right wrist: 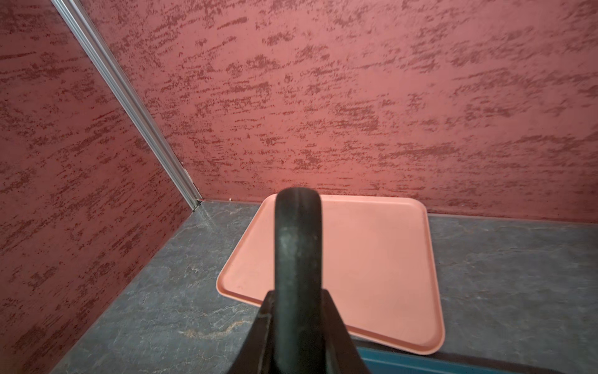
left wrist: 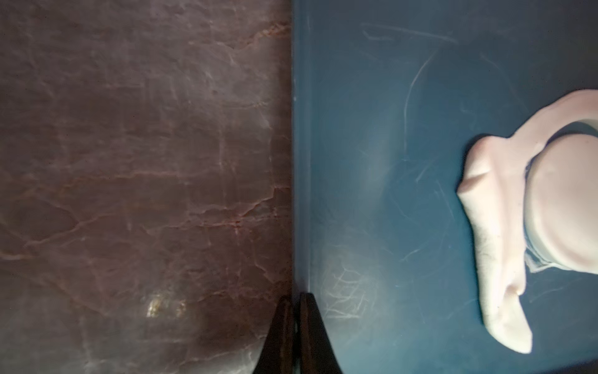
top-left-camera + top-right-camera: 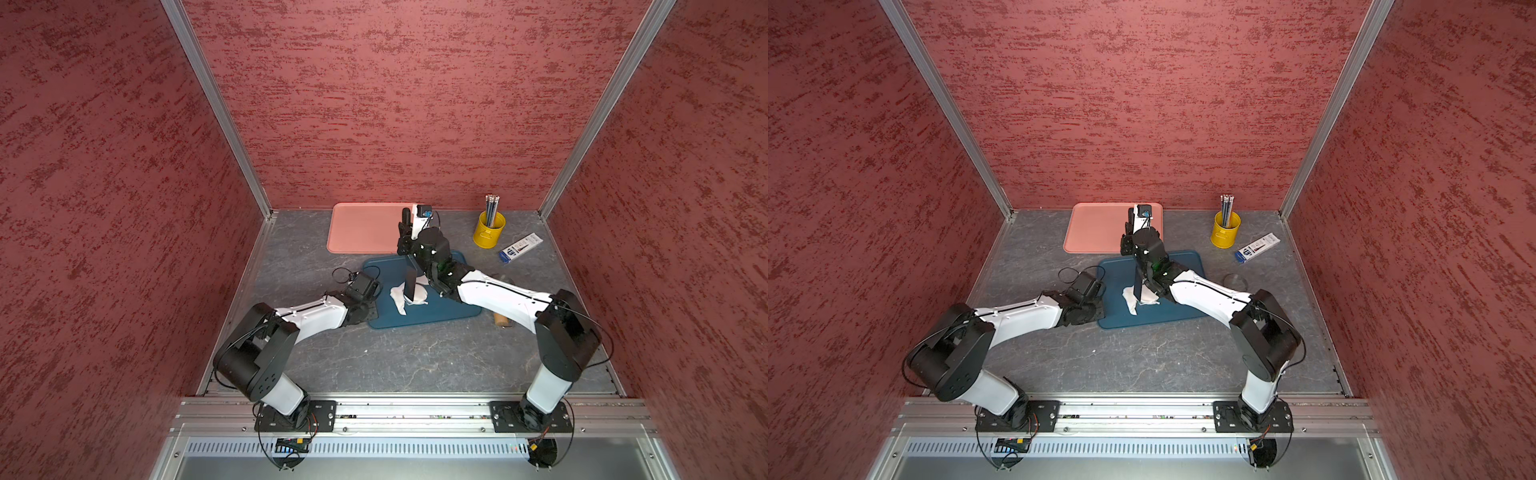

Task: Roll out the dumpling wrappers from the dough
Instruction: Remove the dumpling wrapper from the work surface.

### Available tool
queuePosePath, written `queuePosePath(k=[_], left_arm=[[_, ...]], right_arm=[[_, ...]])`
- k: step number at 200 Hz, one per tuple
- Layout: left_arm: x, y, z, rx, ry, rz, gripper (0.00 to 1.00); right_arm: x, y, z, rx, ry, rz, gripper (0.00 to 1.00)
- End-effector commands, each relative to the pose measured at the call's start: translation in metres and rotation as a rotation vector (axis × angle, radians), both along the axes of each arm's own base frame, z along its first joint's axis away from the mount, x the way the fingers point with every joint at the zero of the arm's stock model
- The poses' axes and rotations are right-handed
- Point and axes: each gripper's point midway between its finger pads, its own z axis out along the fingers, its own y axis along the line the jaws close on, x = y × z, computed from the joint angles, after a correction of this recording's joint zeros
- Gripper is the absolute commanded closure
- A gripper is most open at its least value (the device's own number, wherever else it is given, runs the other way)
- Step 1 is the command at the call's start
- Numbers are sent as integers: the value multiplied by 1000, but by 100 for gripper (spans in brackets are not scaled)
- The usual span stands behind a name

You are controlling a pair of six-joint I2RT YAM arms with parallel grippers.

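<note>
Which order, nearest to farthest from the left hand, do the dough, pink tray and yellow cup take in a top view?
1. dough, on the blue tray beside the left hand.
2. pink tray, behind, at the back wall.
3. yellow cup, far back right.

Legible text: none. Flat white-and-blue box, on the surface at about two o'clock, beside the yellow cup: carries dark printing, too small to read.
</note>
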Motion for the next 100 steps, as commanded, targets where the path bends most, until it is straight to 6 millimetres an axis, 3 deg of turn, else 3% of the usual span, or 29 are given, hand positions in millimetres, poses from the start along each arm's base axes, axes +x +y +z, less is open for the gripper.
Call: queuePosePath(k=[1,42,100], left_arm=[[1,3,2,5,-21,8,100],[2,2,2,3,-19,4,100],[3,1,2,-4,-25,5,100]], right_arm=[[2,-6,-23,-41,37,-36,100],[8,0,-48,-74,52,-43,100],[15,10,-69,-95,55,-47,100]])
